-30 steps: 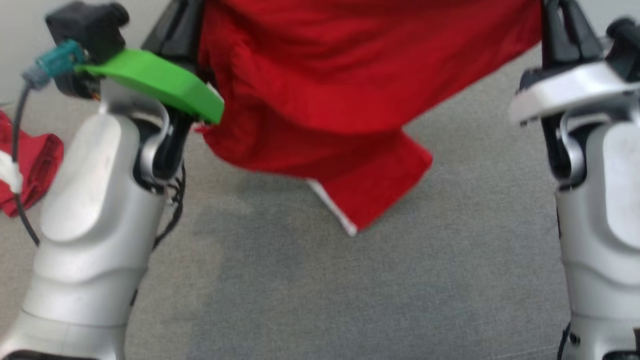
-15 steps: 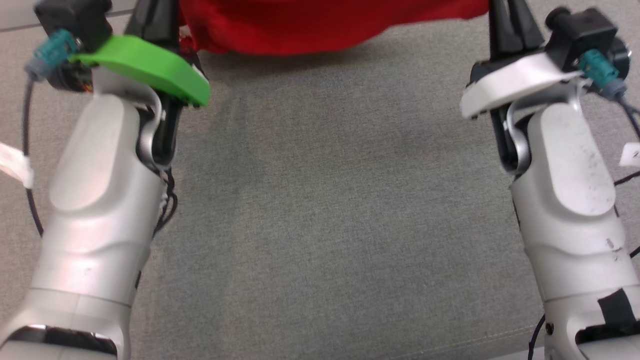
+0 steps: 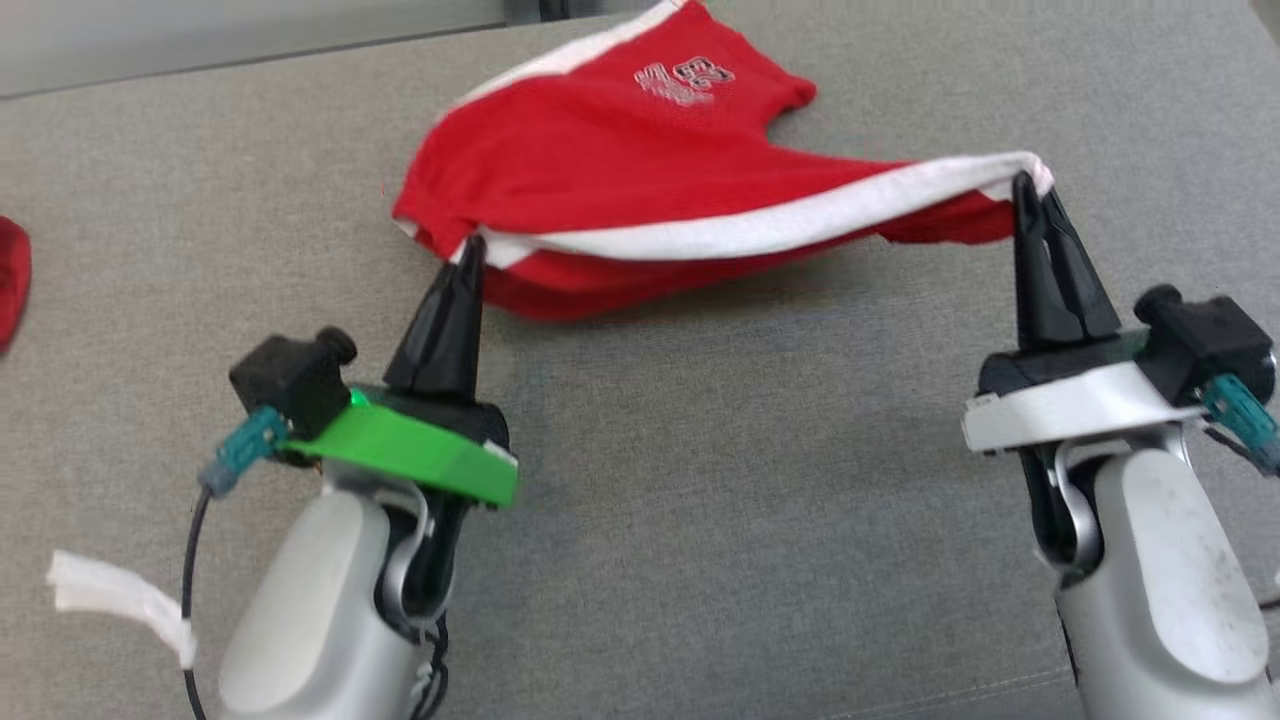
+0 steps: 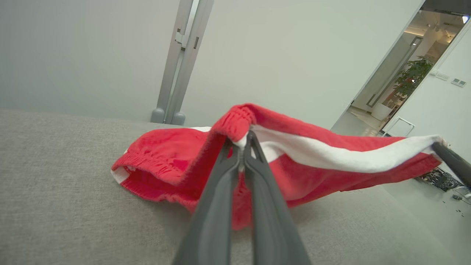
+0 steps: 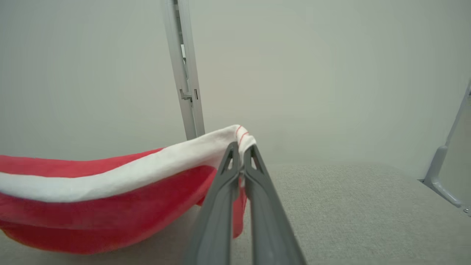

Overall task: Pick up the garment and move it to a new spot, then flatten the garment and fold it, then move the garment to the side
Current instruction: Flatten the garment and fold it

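Soft even light, faint shadow under garment [image 3: 620,170], head view sl. blurry

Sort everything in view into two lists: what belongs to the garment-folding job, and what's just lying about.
Job in hand:
red shorts, held up between the left gripper and the right gripper, both shut on it; grey surface beneath.

Lying about:
another red cloth at the left edge; metal post; potted plant beyond the doorway.
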Controlling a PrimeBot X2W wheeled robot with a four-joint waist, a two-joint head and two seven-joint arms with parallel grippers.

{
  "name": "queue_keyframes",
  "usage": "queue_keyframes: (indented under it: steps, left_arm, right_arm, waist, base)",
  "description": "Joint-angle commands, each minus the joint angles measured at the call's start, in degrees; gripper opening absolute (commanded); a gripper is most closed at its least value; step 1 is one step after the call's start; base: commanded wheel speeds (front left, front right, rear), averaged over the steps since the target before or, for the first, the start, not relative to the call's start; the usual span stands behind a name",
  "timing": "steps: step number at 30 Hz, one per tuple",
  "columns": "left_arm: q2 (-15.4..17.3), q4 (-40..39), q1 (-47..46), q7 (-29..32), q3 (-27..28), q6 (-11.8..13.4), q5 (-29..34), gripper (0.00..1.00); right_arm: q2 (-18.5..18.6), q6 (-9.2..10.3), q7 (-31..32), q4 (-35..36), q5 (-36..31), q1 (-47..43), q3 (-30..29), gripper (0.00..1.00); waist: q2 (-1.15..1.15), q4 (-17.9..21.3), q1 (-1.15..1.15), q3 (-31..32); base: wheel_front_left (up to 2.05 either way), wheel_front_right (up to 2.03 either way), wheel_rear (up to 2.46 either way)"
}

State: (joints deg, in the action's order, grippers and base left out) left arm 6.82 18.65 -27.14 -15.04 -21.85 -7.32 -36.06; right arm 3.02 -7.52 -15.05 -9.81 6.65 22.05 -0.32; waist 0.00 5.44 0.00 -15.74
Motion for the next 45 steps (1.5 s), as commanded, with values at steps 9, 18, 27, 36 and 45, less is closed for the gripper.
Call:
queue_keyframes:
  steps: [9, 18, 27, 36, 45]
  left_arm:
    - [-0.7, -15.0, 18.7, 0.3, -0.6, 1.8, 0.0, 0.0]
    - [-1.6, -16.0, 24.9, 6.1, -2.8, 4.9, -3.9, 0.0]
    - [-3.5, -3.1, 12.7, 7.8, -3.0, 7.5, -8.5, 0.0]
    - [-3.8, 8.1, -3.1, 7.7, -9.9, 12.1, -17.3, 0.0]
    - [-3.8, 12.8, -11.2, 4.2, -18.8, 16.1, -26.6, 0.0]
  right_arm:
    - [0.1, 0.06, 1.0, 14.6, -1.1, -18.6, -3.9, 0.0]
    - [0.0, 0.06, 7.9, 17.1, -4.4, -21.8, -4.7, 0.0]
    - [6.3, 0.07, 12.4, 0.6, -5.2, -4.2, -0.9, 0.0]
    - [11.9, 0.07, 15.2, -18.9, -5.3, 15.5, 3.4, 0.0]
    - [13.3, 0.07, 14.2, -34.8, -6.0, 27.8, 7.2, 0.0]
  waist:
    - [0.0, -1.9, 0.0, 9.2]
    - [0.0, -5.1, 0.0, 7.4]
    - [0.0, -10.0, 0.0, 1.4]
    - [0.0, -15.4, 0.0, -4.8]
    - [0.0, -17.8, 0.0, -7.4]
  base:
    - [0.0, 0.0, 0.0]
    - [0.0, 0.0, 0.0]
    - [0.0, 0.0, 0.0]
    - [0.0, 0.0, 0.0]
    - [0.0, 0.0, 0.0]
